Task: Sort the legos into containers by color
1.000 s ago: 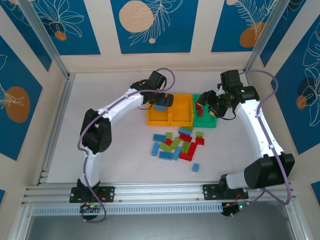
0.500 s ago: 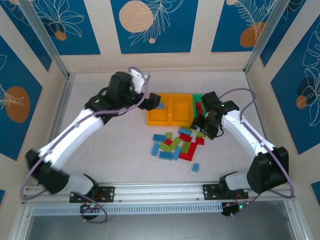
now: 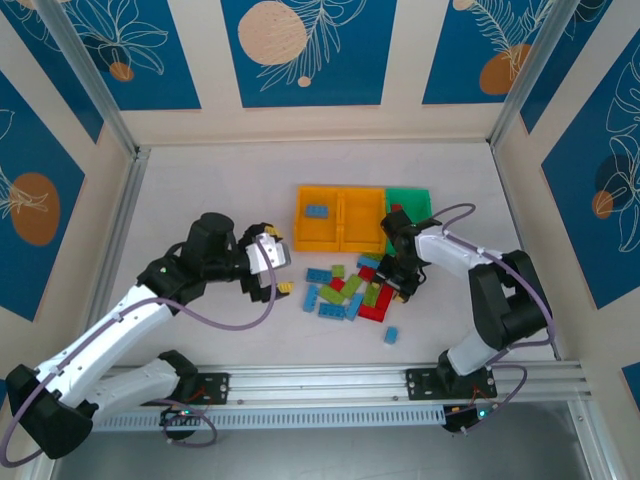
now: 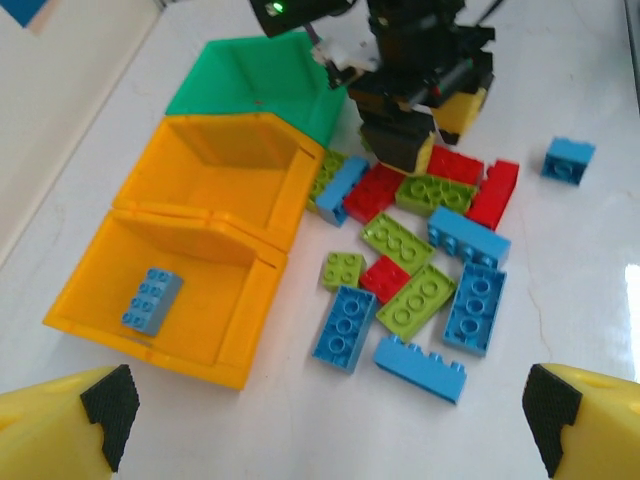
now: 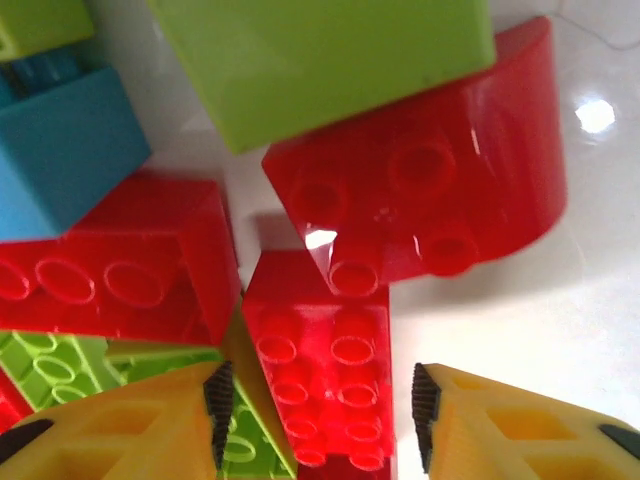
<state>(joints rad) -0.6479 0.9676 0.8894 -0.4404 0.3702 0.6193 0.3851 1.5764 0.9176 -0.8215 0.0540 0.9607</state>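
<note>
**Operator:** How do you seat this grip?

**Manual:** Your right gripper (image 5: 317,405) straddles a red brick (image 5: 320,350) in the pile (image 4: 420,270), jaws just clear of both sides. Centre it, close squarely and lift straight, because neighbouring bricks touch it. Your left gripper (image 4: 330,415) hangs spread wide and empty.

**Operator:** And the surroundings?

**Manual:** The table (image 4: 600,320) is white and glossy. The bins (image 4: 240,100) stand just beyond the pile. The walls (image 3: 300,50) are blue-panelled.
</note>
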